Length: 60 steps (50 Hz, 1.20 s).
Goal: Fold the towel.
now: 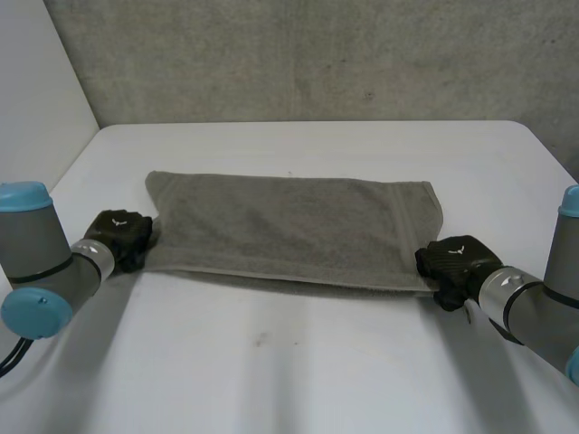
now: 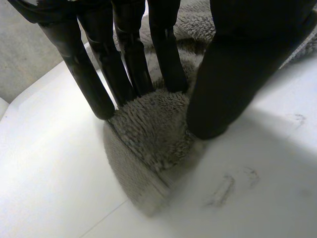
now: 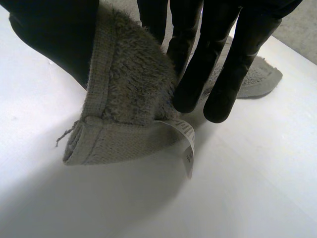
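A grey towel [image 1: 289,226] lies flat across the middle of the white table [image 1: 298,362], its long side running left to right. My left hand [image 1: 122,233] is at its near left corner. In the left wrist view, straight fingers [image 2: 129,64] press on the pile and the thumb [image 2: 233,74] stands at the edge, with a hump of towel [image 2: 148,134] squeezed between them. My right hand [image 1: 452,258] is at the near right corner. There the thumb and fingers [image 3: 213,59] pinch the corner [image 3: 124,84], raised off the table, with a white label [image 3: 185,136] hanging from it.
A grey wall [image 1: 317,54] stands behind the table's far edge, and a white panel [image 1: 36,90] rises at the far left. Bare table runs in front of the towel, with a small dark mark [image 1: 261,340] on it.
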### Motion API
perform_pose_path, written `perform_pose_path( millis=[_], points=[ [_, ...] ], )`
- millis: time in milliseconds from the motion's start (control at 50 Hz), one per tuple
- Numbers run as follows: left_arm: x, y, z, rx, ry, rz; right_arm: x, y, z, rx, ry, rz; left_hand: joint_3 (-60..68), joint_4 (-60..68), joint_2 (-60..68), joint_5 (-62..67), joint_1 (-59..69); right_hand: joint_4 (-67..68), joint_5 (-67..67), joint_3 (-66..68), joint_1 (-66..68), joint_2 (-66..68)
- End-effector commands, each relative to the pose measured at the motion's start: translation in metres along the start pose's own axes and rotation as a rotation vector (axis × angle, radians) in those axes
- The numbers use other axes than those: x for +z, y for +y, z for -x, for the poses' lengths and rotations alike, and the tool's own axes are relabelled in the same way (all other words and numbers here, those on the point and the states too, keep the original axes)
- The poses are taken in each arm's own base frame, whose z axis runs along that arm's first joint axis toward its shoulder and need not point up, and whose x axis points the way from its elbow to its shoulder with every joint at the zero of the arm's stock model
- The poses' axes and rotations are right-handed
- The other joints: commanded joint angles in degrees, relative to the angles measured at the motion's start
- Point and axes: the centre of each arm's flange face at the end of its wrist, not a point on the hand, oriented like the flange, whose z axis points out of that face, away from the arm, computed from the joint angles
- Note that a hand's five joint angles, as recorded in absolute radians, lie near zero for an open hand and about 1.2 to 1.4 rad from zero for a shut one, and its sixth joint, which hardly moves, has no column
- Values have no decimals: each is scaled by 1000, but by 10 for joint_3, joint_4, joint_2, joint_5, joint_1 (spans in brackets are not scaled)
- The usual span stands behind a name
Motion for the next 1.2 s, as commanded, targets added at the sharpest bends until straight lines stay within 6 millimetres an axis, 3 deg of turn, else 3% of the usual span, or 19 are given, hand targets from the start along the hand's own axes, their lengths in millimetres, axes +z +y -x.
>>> perform_pose_path(
  millis=[20,160,200,420,460,520,620,680,700,800,900,1000,1060,1100,1140,1200],
  points=[
    [0,0,0,1,-5,1,0,0,1,0,-2,1,281,281,276,287,276,117,138,119,242,128],
    [-13,-17,8,2,-30,-27,0,-1,0,-1,0,-2,282,281,276,288,276,117,138,119,242,128],
    [-26,-31,12,2,-49,-61,0,0,0,-1,-1,0,282,281,276,288,276,117,138,119,242,128],
    [-70,-59,20,9,-82,-129,-4,-10,-8,-2,21,-14,282,281,276,288,276,117,138,119,242,128],
    [-77,-62,21,9,-86,-133,-17,-26,-13,-13,39,-45,282,281,276,288,276,117,138,119,242,128],
    [-92,-64,23,4,-87,-113,-26,-35,-16,-25,45,-54,282,281,276,288,276,117,138,119,242,128],
    [-119,-64,24,-18,-62,-27,-60,-54,-28,-138,70,-26,282,281,276,288,276,117,138,119,242,128],
    [-140,-63,23,-33,-37,39,-70,-56,-31,-173,76,-9,282,281,276,288,276,117,138,119,242,128],
    [-140,-63,23,-33,-36,39,-79,-57,-32,-204,76,12,282,281,276,288,276,117,138,119,242,128],
    [-181,-62,12,-58,31,157,-107,-57,-26,-307,39,91,282,281,276,288,276,117,138,119,242,128],
    [-195,-50,2,-71,79,236,-124,-48,-14,-360,-23,150,282,281,276,288,276,117,138,119,242,128],
    [-193,-36,-4,-81,101,291,-120,-33,-6,-374,-69,193,282,281,276,288,276,117,138,119,242,128],
    [-179,-25,-7,-87,121,326,-107,-20,-4,-365,-103,242,282,281,276,288,276,117,138,119,242,128],
    [-170,-20,-9,-86,132,338,-87,-8,-4,-355,-139,289,282,281,276,288,276,117,138,119,242,128],
    [-153,-19,-8,-73,126,316,-78,-5,-6,-352,-140,294,282,281,276,288,276,117,138,119,242,128],
    [-144,-23,-6,-68,115,286,-62,-6,-11,-352,-114,271,282,281,276,288,276,117,138,119,242,128]
  ],
)
